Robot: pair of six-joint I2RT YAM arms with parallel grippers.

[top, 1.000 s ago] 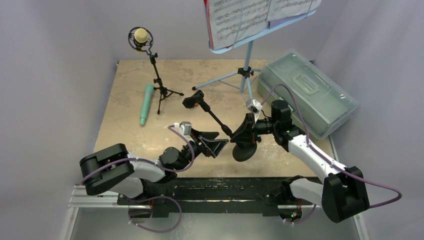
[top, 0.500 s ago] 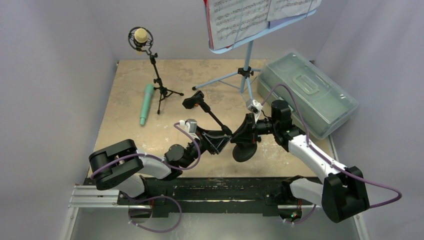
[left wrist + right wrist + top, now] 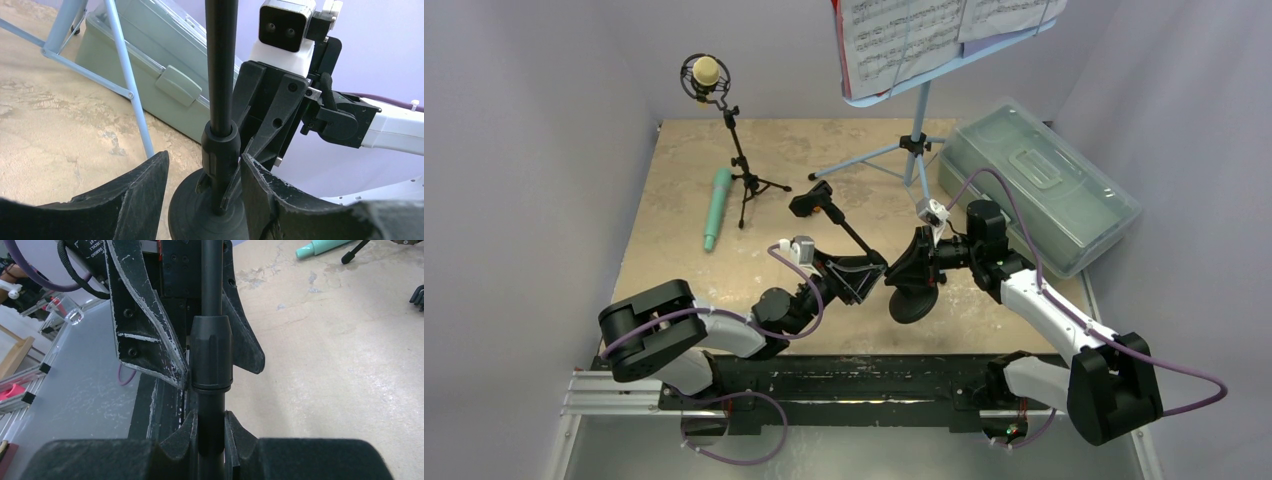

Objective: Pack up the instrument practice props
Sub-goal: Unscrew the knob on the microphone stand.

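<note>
While the right gripper [image 3: 210,430] is pinched tight on the thin black pole with a round base [image 3: 854,236], the left gripper [image 3: 204,165] sits around that pole with its jaws apart. One finger [image 3: 260,185] is against the thick collar, with a gap on the other side. The pole is just left of the see-through grey-green plastic box [image 3: 1044,190]. It slants, with its round foot [image 3: 911,303] nearer the box and its clip end [image 3: 810,200] pointing away.
</note>
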